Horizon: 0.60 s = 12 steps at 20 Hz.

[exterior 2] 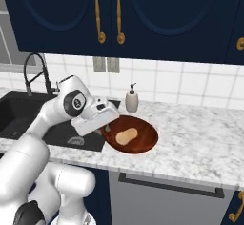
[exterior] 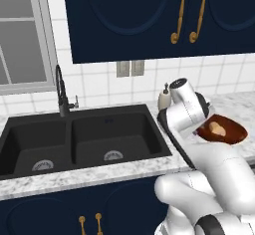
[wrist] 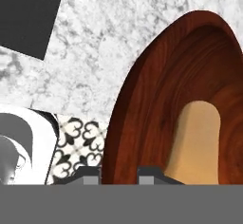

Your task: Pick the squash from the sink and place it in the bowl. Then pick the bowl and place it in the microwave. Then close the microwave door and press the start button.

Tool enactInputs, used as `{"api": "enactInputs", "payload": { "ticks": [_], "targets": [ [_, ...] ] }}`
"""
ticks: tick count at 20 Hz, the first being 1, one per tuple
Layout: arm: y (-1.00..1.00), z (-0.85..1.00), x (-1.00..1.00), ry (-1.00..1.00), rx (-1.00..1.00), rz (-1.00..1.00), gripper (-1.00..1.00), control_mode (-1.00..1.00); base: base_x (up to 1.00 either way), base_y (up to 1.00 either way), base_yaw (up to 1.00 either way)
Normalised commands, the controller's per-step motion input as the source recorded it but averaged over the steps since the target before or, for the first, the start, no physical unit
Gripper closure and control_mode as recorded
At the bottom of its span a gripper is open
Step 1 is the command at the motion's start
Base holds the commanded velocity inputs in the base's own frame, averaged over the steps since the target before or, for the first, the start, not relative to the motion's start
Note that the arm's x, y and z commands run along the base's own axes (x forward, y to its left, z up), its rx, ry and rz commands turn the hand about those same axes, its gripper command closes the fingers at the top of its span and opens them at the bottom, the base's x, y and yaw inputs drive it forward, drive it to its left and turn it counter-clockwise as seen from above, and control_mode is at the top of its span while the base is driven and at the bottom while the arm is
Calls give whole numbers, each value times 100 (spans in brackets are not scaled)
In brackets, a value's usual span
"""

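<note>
One squash (exterior 2: 127,136) lies in the bowl (exterior 2: 143,145) on the counter (exterior 2: 200,143), the gripper (wrist: 119,174) straddling its rim, grip unclear; a shallow pinch could tip the bowl when lifted.

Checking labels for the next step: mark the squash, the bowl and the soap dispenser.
squash (exterior 2: 127,136), right base view, middle of its tan body.
bowl (exterior 2: 145,145), right base view, bare inner wall.
soap dispenser (exterior 2: 132,101), right base view, bottle body.
</note>
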Motion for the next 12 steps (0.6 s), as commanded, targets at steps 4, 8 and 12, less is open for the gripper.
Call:
{"api": "enactInputs", "payload": {
  "ticks": [4,8,12],
  "targets": [
    [18,100,-33,2,4,16,100,-100,0,0,0],
    [66,100,-36,-1,0,18,100,-100,0,0,0],
    [89,96,-44,-2,0,29,100,-100,0,0,0]
  ]
}}
